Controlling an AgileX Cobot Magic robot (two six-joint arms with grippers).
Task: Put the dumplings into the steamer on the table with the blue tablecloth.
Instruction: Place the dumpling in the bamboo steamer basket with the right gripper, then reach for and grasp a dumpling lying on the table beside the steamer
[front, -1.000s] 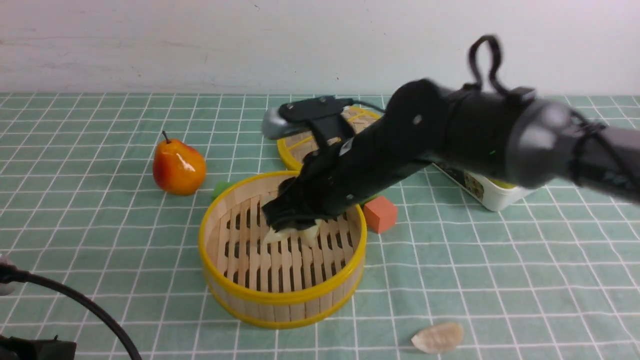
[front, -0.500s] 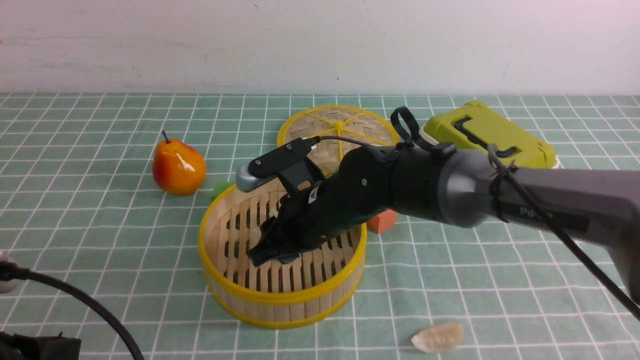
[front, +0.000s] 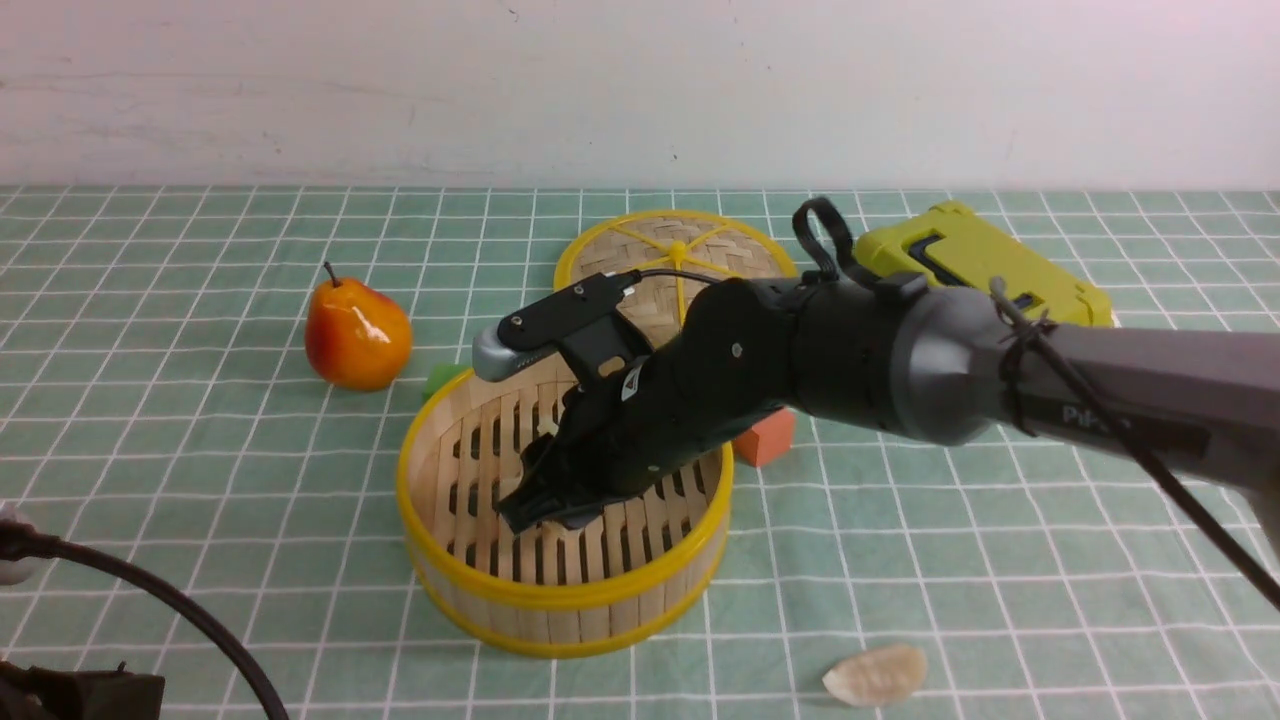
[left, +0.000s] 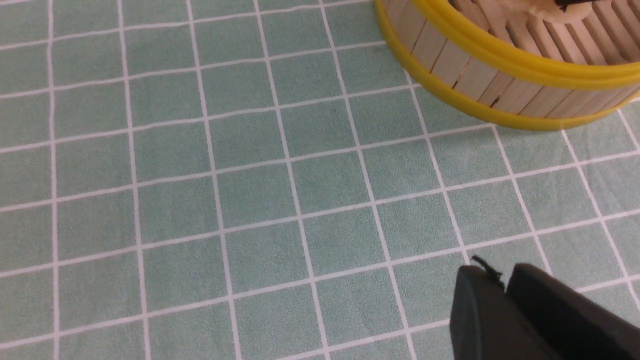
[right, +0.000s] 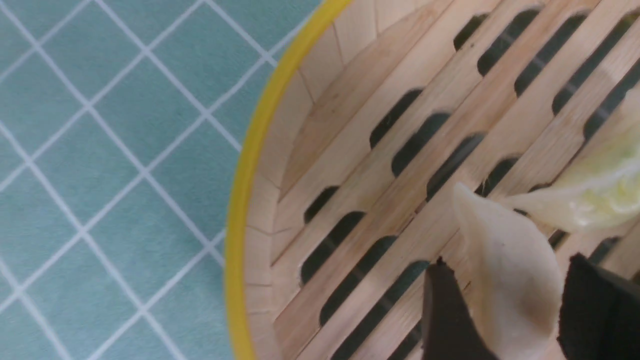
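Now lowered into the steamer (front: 560, 597), the right fingers (right: 445, 320) spread off the white dumpling (right: 505, 280), leaving it on the slats (right: 380, 150) by a green dumpling (right: 600, 197); one stray dumpling (front: 876, 674) waits on the desk (front: 200, 500); left fingers (left: 480, 310) together.

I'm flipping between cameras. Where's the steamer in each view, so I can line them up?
Front view: steamer mid-table, nearer than the pear, with the right hand inside it.
Left wrist view: steamer only partly in frame, a stretch of curved wall at the picture's edge.
Right wrist view: steamer fills most of the frame, slatted floor seen from above.
Shared landmark: its yellow top rim against the gridded tablecloth.
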